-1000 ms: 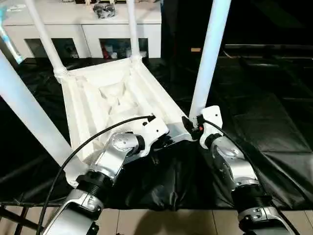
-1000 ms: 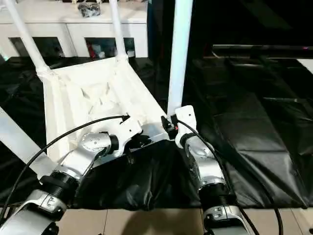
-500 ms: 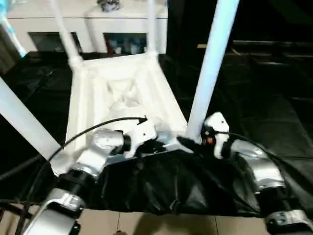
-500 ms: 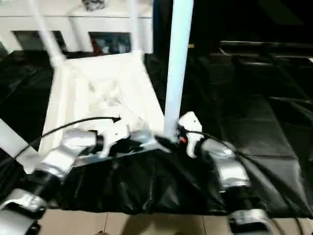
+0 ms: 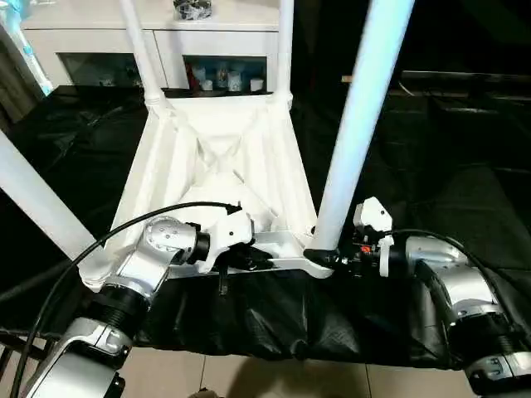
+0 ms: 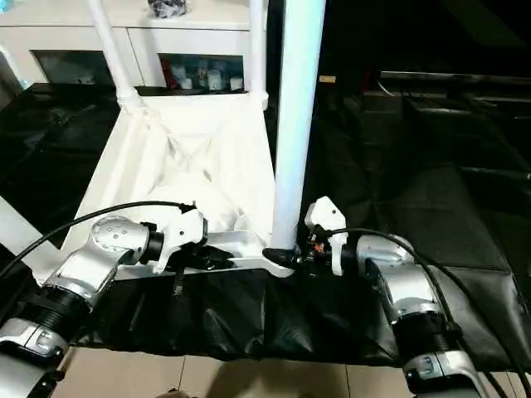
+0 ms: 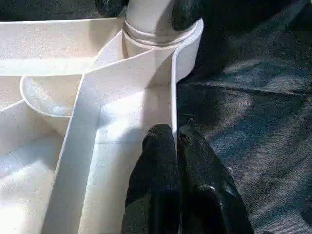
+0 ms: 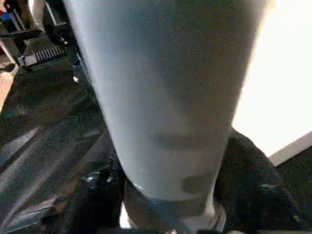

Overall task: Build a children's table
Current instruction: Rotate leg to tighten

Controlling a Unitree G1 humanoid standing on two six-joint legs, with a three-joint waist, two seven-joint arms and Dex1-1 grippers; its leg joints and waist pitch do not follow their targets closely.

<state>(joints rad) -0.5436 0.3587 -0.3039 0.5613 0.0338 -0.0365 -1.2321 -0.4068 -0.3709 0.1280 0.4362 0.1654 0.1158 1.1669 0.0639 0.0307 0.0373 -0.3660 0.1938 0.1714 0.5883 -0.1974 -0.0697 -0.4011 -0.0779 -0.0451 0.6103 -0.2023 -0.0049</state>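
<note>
The children's table lies upside down, its white ribbed tabletop (image 5: 216,157) resting on a black sheet with several white legs standing up from the corner sockets. My left gripper (image 5: 257,259) is shut on the thin near rim of the tabletop, and the rim wall runs between its black fingers (image 7: 161,146). My right gripper (image 5: 322,257) reaches in from the right at the base of the near right leg (image 5: 357,116). One finger sits on each side of that leg just above its socket. In the right wrist view the leg (image 8: 170,97) stands close between the fingers (image 8: 97,195).
A white cabinet (image 5: 158,25) with glass doors stands behind the table. The black sheet (image 5: 431,166) covers the ground to the right and left. A strip of tiled floor (image 5: 249,377) runs along the near edge. The near left leg (image 5: 37,203) slants up beside my left arm.
The camera has shifted. My right forearm has swung out to the right and its gripper has come around the base of the near right leg. My left gripper still holds the rim.
</note>
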